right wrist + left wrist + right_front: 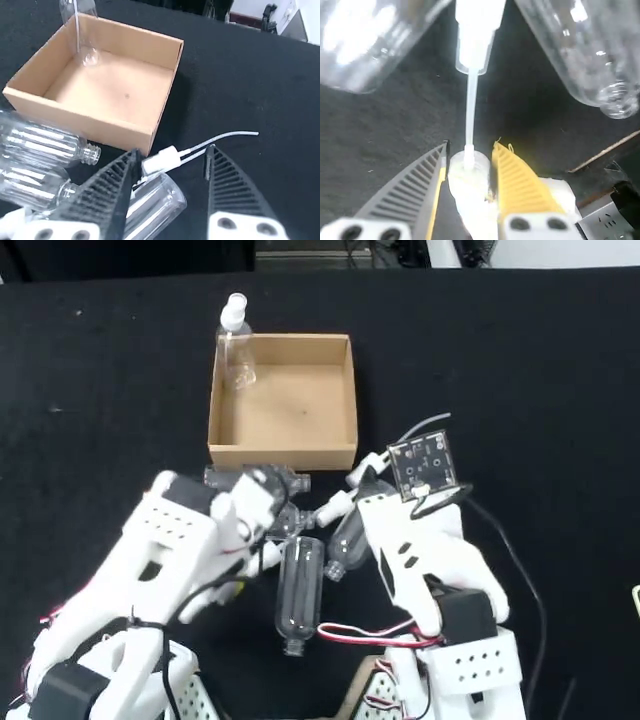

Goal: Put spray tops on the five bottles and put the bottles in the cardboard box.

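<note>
Clear bottle (470, 200) sits clamped in the left gripper (470, 146), tube of a spray top (477, 30) inside; right gripper (173, 150) gapes.

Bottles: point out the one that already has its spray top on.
The bottle standing in the cardboard box's far left corner: a white spray top caps it. The other bottles lie flat on the table, uncapped.

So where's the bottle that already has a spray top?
In the high view, the clear plastic bottle sits in the brown cardboard box's far left corner.
</note>
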Robot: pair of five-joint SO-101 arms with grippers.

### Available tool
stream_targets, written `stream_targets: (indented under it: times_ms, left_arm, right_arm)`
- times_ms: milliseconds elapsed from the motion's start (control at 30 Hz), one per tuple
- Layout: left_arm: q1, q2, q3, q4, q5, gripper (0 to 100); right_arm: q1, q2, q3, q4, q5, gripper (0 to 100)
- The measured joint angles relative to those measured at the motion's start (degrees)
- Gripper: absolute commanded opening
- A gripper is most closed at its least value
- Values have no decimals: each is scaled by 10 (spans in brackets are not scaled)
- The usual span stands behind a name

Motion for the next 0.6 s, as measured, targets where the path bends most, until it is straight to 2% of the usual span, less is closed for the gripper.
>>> stream_targets:
  times_ms: [67,167,300,467,600]
  left_arm:
    - [0,0,-55,18,0,95]
    - [7,1,-127,29,0,95]
    - [72,1,-173,30,0,93]
    - [172,12,-175,-39,0,91]
    - [189,53,-175,-71,20,91]
  right_arm:
    - [8,0,-28,26,0,201]
    - [67,0,-74,53,0,200]
    - [215,0,-135,54,16,198]
    - [397,-1,-156,54,52,198]
    - [474,-1,-154,54,55,198]
